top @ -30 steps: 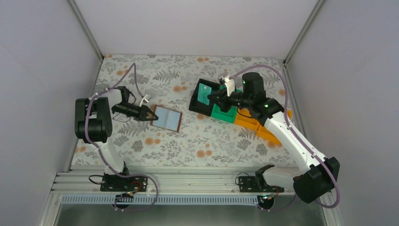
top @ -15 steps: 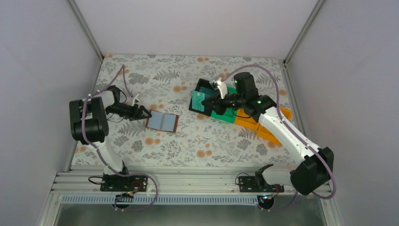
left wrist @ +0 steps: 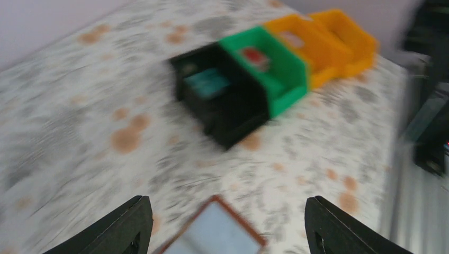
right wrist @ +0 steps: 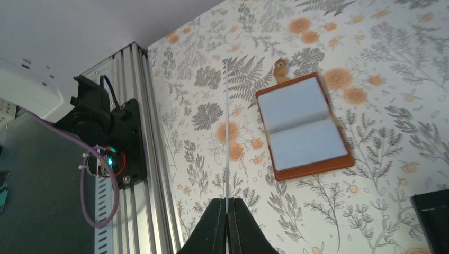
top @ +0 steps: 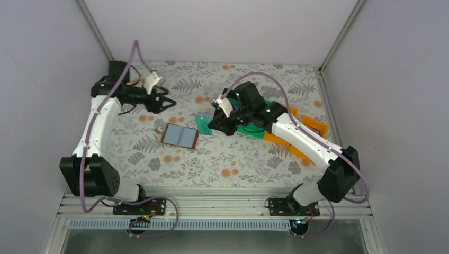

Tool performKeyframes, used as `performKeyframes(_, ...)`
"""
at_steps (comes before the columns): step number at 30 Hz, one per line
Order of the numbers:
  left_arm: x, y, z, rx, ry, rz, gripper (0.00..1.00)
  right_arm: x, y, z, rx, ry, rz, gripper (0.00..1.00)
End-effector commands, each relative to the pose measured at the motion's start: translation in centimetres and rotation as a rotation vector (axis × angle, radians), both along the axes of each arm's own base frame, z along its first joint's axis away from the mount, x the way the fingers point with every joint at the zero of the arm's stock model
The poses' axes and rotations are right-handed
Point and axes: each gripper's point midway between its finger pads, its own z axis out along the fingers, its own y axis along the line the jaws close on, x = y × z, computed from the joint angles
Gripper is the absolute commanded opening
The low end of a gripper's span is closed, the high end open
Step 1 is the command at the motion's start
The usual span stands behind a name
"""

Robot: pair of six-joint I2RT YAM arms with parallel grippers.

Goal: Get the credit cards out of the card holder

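Note:
The card holder (top: 180,136) lies open on the floral table, brown rim and pale blue-grey inside up, also seen in the right wrist view (right wrist: 304,127) and blurred in the left wrist view (left wrist: 214,235). My right gripper (top: 215,121) is shut on a teal credit card (top: 203,125), just right of the holder; the card shows edge-on as a thin line (right wrist: 226,132) rising from the jaws (right wrist: 227,203). My left gripper (top: 165,101) hangs open and empty, above and behind the holder (left wrist: 226,203). A teal card (left wrist: 206,82) lies in the black bin, a red card (left wrist: 254,57) in the green bin.
Black bin (left wrist: 219,114), green bin (left wrist: 286,79) and orange bins (left wrist: 331,45) stand in a row right of the holder, partly under my right arm in the top view (top: 312,127). The aluminium rail and left arm base (right wrist: 100,132) run along the near edge.
My left gripper opened, let go of the card holder and swung up toward the far left. The right arm carried the teal card leftward from over the black bin toward the holder.

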Motion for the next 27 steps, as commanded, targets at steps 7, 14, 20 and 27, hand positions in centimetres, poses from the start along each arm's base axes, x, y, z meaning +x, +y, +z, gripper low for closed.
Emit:
performKeyframes(7,-10.6,-7.2,-0.1,0.063,-0.062,-0.546,0.73,-2.5,3.7,-0.8,-0.094,-0.05,0.129,0.04)
performKeyframes(14,-12.3,-8.3,-2.0,0.066,-0.029,-0.622,0.6,-2.7,4.4,-0.6,-0.1,-0.076,0.147,0.04)
performKeyframes(20,-12.6,-9.2,-1.4,0.013,-0.019,-0.639,0.18,-2.7,4.7,-0.4,-0.094,-0.1,0.164,0.04)
performKeyframes(27,-12.9,-9.2,-1.8,0.003,0.003,-0.639,0.03,-2.8,4.7,0.1,-0.08,-0.122,0.175,0.04)
